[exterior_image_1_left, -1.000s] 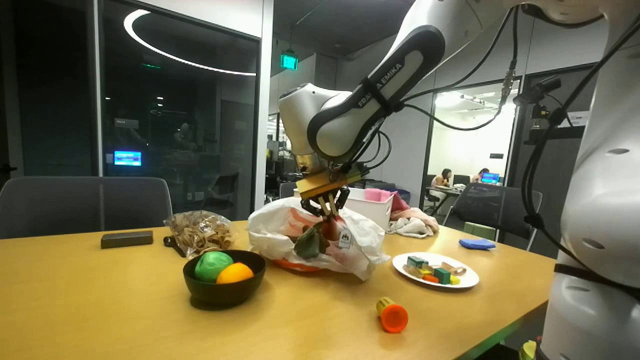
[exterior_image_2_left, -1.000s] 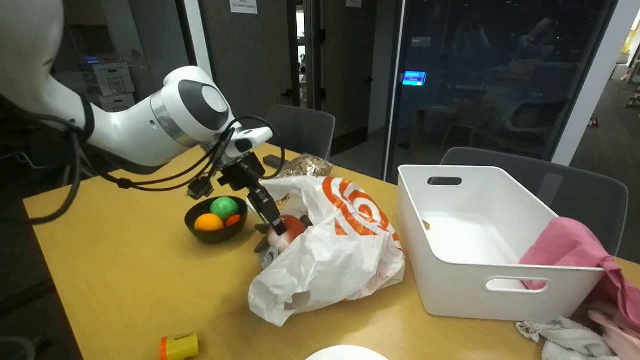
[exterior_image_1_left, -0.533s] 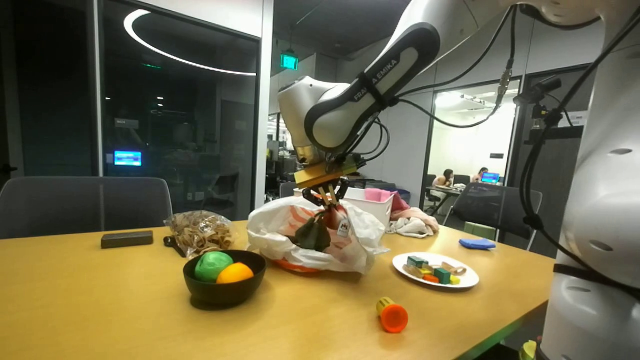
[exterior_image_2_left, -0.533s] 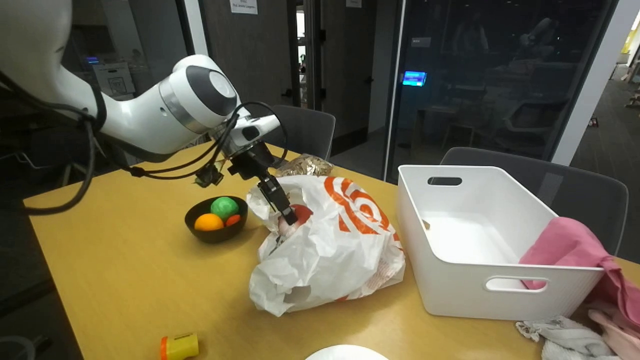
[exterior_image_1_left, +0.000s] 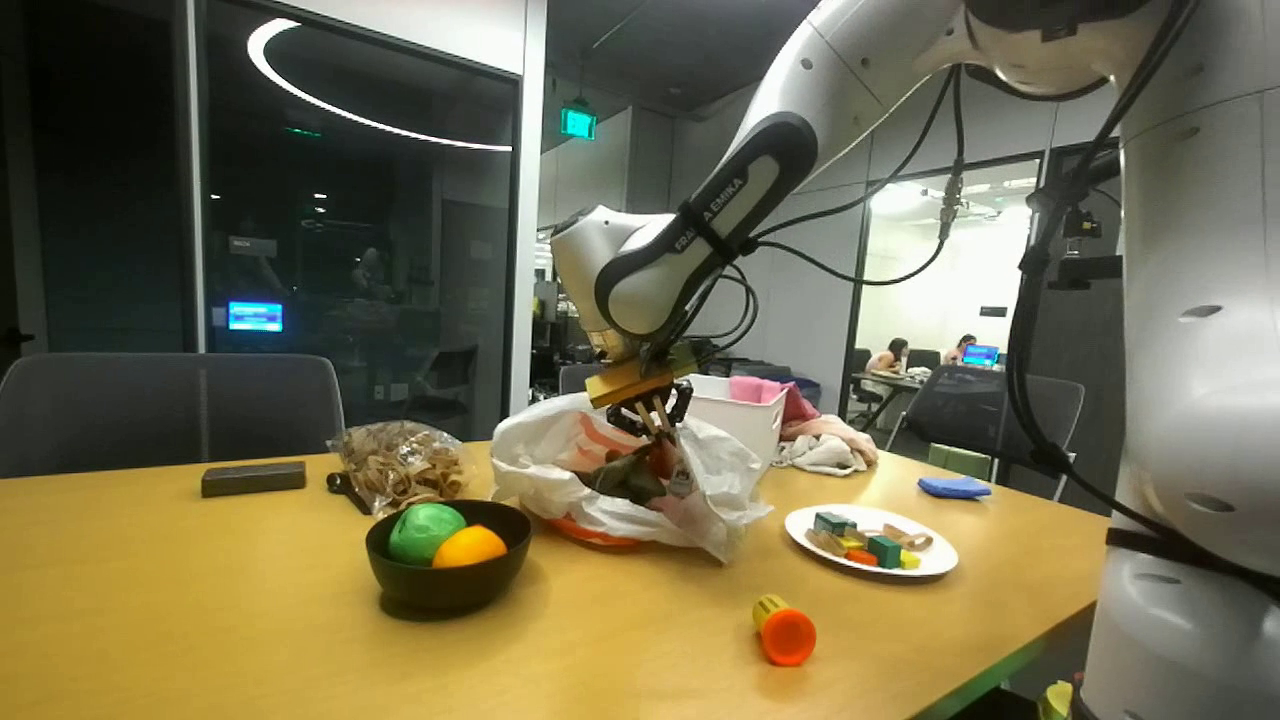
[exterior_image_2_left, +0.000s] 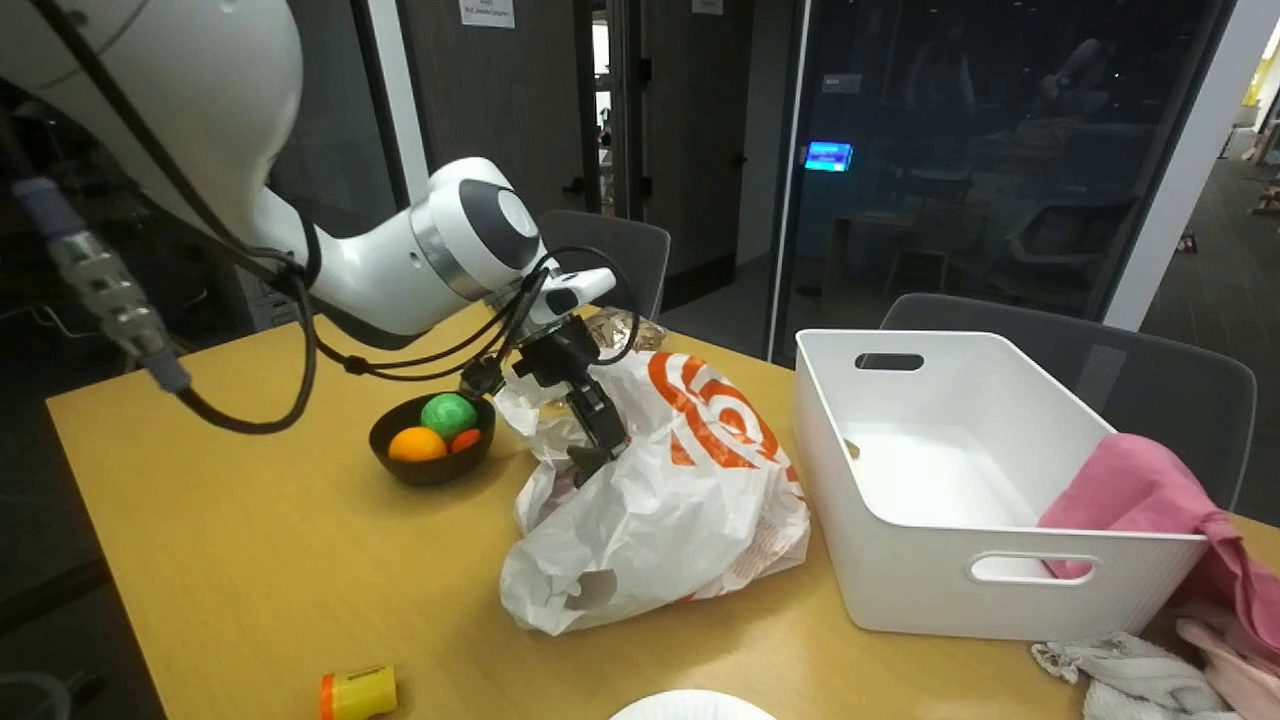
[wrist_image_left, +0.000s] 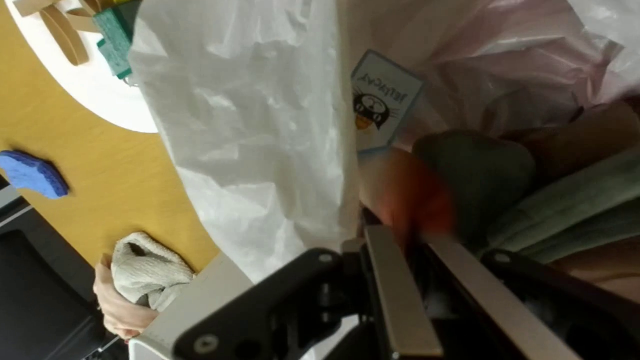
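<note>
One soft toy (wrist_image_left: 425, 192), red with grey-green parts, is found inside the mouth of one white plastic bag (exterior_image_2_left: 660, 540); it is partly hidden, and blurred in the wrist view. One printed tag (wrist_image_left: 382, 100) is noted just beside its red part. That part is seen between the two fingers (wrist_image_left: 400, 295) of the single gripper (exterior_image_1_left: 663, 433), which are set close together with a narrow gap; the toy is judged to be pinched there.

As to progress, the grasp is judged to be done and the bag opening is judged to be reached; release is not yet made.

Near the plastic bag, one black bowl (exterior_image_1_left: 450, 590) is counted, in which one green ball (exterior_image_2_left: 448, 415), one orange ball (exterior_image_2_left: 418, 444) and one small red piece (exterior_image_2_left: 466, 440) are held. Behind the bowl in an exterior view, one clear bag (exterior_image_1_left: 365, 445) of tan strips (exterior_image_1_left: 405, 485), too tangled for a count, is found with one dark block (exterior_image_1_left: 253, 479) near it. On the side away from the bowl, one white plate (exterior_image_1_left: 938, 562) is set; by it two green blocks (exterior_image_1_left: 884, 551), two yellow pieces (exterior_image_1_left: 909, 560), one orange piece (exterior_image_1_left: 861, 557) and uncounted tan loops (wrist_image_left: 60, 32) are carried. One yellow tub (exterior_image_2_left: 358, 693) with an orange end is laid on its side, apart from the plastic bag. One white bin (exterior_image_2_left: 930, 580) is stood just beside that bag, with one pink cloth (exterior_image_2_left: 1130, 490) draped over its rim and uncounted crumpled cloths (exterior_image_2_left: 1140, 675) beside it. One blue sponge (exterior_image_1_left: 953, 488) is noted beyond the plate. All are borne by one table (exterior_image_1_left: 180, 600)
</note>
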